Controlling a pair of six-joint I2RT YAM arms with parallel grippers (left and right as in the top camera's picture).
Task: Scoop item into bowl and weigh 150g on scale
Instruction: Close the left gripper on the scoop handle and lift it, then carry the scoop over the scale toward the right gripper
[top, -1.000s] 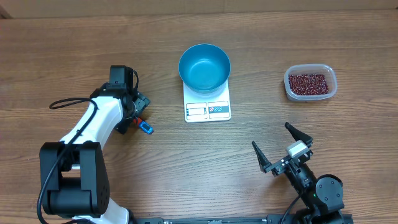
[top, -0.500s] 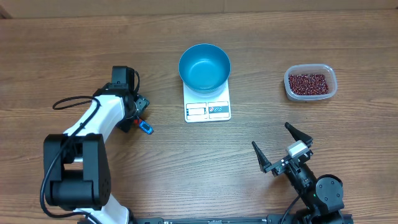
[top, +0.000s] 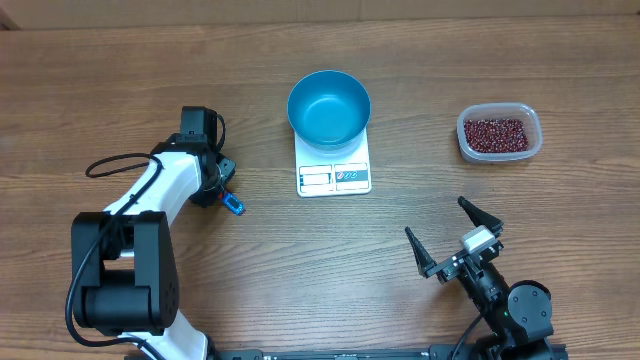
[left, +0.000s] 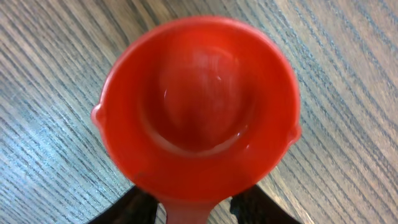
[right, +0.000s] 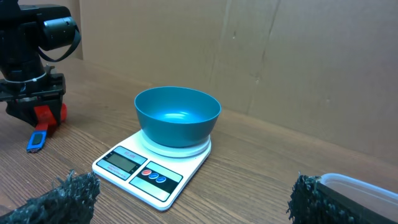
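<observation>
Small dark red-brown beans all lie in a loose heap inside the clear rounded-rectangular plastic tub, which stands at the right side of the brown wooden table, well apart from the weighing spot. The round deep bright blue bowl already sits on the small flat white rectangular kitchen scale, and its inside shows no beans, so no scooping has been done. The left gripper is down at the round red plastic scoop, far across the table from the tub. Its dark fingers flank the scoop's handle closely, yet the wrist view does not show whether they actually pinch it. The scoop's cup is empty. The right gripper hangs near the front edge with its jaws spread wide and nothing between them. By this judgement only the setup stands ready: securing the scoop, carrying it to the tub, ferrying beans to the bowl and reaching the target weight all remain.
</observation>
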